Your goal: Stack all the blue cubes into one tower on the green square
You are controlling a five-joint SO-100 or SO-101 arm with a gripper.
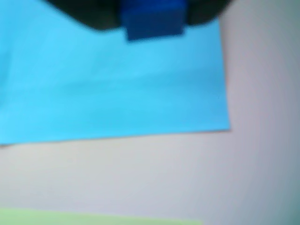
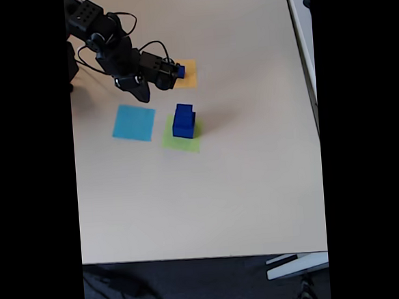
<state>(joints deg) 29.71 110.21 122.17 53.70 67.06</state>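
I have the hand (image 2: 177,71) pinching a small blue cube (image 2: 180,71) in the upper left of the fixed view, near the blue square. The tower of blue cubes (image 2: 183,120) stands on the green square (image 2: 181,138) near centre. My worry: the wrist view is blurred, so I could misjudge the drop, clip the tower and topple it.

At least four blue cubes (image 2: 183,120), three paper squares (image 2: 133,122)
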